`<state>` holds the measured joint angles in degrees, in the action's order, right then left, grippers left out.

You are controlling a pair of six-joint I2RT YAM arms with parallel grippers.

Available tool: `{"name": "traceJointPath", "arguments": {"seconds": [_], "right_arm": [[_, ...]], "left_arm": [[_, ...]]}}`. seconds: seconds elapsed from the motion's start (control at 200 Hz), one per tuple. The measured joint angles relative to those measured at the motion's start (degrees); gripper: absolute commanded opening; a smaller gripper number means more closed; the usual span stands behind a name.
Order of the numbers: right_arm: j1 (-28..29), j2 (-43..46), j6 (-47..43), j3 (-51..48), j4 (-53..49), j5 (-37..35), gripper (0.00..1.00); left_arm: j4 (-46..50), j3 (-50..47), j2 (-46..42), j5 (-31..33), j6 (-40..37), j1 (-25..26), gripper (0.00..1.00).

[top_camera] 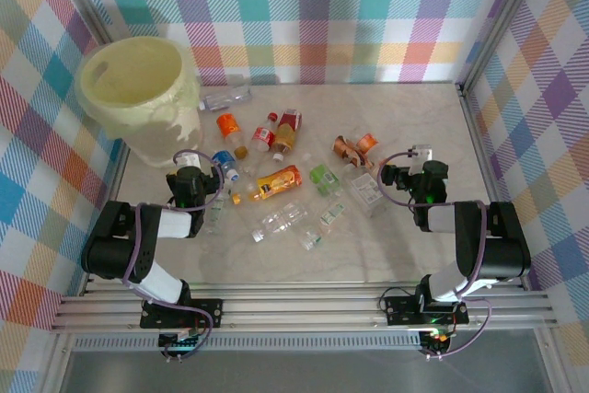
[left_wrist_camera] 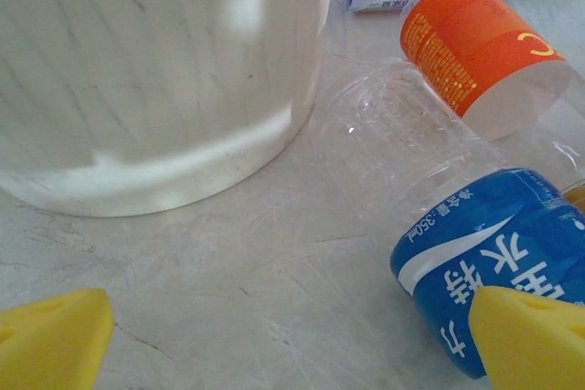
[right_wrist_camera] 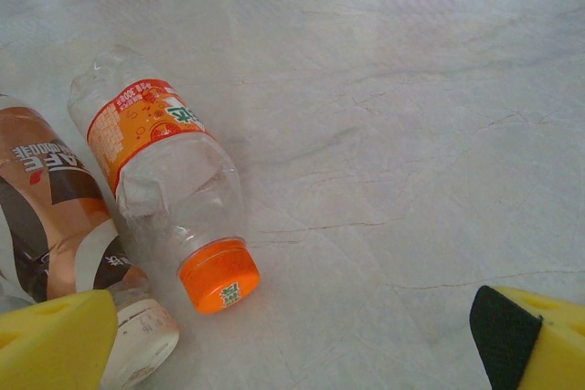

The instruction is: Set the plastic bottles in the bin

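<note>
Hidden or cut off:
- my left gripper (left_wrist_camera: 292,353) appears as two yellow wedge pads (left_wrist_camera: 50,340) at the lower corners of its wrist view
- the bin (left_wrist_camera: 155,70) is cropped there to a stretch of curved wall, rim out of frame
- a blue-label bottle (left_wrist_camera: 494,253) runs behind the right-hand pad; whether they touch I cannot tell
- an orange-label bottle (left_wrist_camera: 480,47) just beyond it is cut by the frame edge, cap unseen
- in the right wrist view a brown-label bottle (right_wrist_camera: 55,216) is cut by the left edge, its white cap partly behind a pad

Grip: left gripper spread wide with nothing in it; right gripper (right_wrist_camera: 292,335) equally wide, bare table (right_wrist_camera: 411,134) between its pads.

Placement: from above, the bin stands upright at the far left of the table, my left gripper near its base; the bottles (top_camera: 276,181) lie scattered on their sides across the middle, between my two arms.

Materials:
- bin: cream plastic, round, tapered, faintly streaked
- bottles: thin clear plastic with glossy wrap labels
- an orange-cap bottle (right_wrist_camera: 169,171): dented at the waist, ridged cap
- table: pale stone pattern with fine veins
- pads: soft foam; one on the right has a black face
</note>
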<state>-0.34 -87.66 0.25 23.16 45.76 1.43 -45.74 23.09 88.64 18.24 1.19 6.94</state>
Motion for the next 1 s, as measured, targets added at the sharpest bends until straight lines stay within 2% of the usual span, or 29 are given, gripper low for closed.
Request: {"name": "traceJointPath", "arguments": {"seconds": [0.085,0.31,0.515,0.615,0.805,1.0], "right_arm": [[0.0,1.8,0.3,0.0,-2.0,-0.4,0.99],[0.0,13.7,2.2,3.1,-14.0,-1.4,1.0],[0.6,18.8,10.2,10.6,-31.2,4.4,1.0],[2.6,19.6,13.5,14.2,-41.0,7.5,1.0],[9.4,20.5,15.6,16.4,-55.5,9.7,1.0],[15.1,18.6,14.6,18.2,-64.5,4.9,1.0]], "left_arm": [[4.8,0.4,-3.6,-0.2,-0.3,0.0,1.0],[17.5,5.3,-16.8,0.7,1.5,0.0,1.0],[32.4,10.1,-24.5,1.6,11.1,0.0,1.0],[40.1,12.0,-27.0,1.1,16.7,0.0,1.0],[51.8,15.0,-30.3,-4.4,25.4,0.0,1.0],[56.6,16.4,-30.3,-11.9,31.6,0.0,1.0]]}}
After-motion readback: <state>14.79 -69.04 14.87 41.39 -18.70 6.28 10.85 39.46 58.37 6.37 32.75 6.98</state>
